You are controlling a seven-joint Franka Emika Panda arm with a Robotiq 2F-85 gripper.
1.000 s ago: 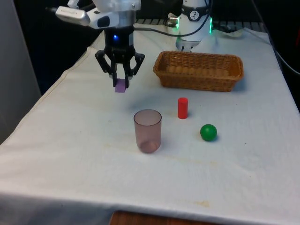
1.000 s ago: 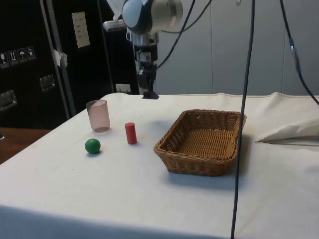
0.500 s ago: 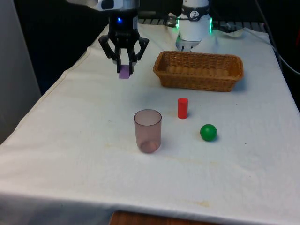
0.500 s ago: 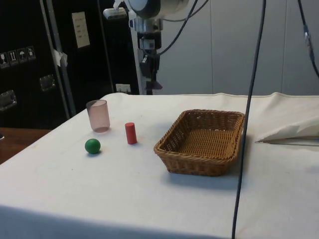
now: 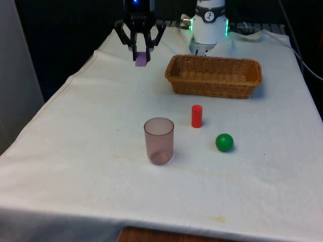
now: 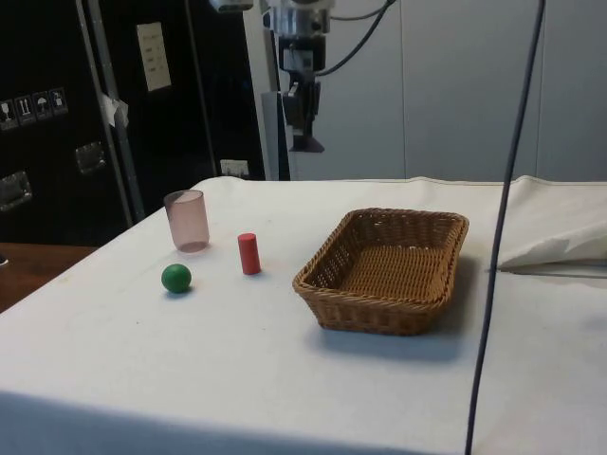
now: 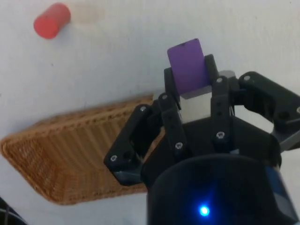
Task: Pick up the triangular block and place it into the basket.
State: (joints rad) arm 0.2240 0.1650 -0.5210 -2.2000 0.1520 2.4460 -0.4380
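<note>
My claw [image 5: 141, 56] is raised high above the white cloth [image 5: 91, 131], and its two black fingers [image 7: 169, 101] are clamped on the purple triangular block [image 5: 141, 59], which juts out from between their tips. In the wrist view the block [image 7: 187, 65] shows as a flat purple face pinched between the finger pads, clear of the cloth below. In the side view the claw [image 6: 305, 142] hangs in the air with the block [image 6: 306, 146] a dark shape at its tips, well above the table.

Going from the front view's left to its right: I hold the block off the table at the far end. Well in front of me and below, a translucent pinkish cup [image 5: 159, 140] stands upright on the cloth. Just to my side, toward the front view's right and lower than the claw, lies the wicker basket [image 5: 213, 76], rectangular and open at the top; the block is beside it, not over it. In front of the basket a small red cylinder [image 5: 196, 116] stands upright, apart from the basket's wall. Near it, farther from me and farther to the front view's right, rests a green ball [image 5: 224, 142], apart from the cylinder.
</note>
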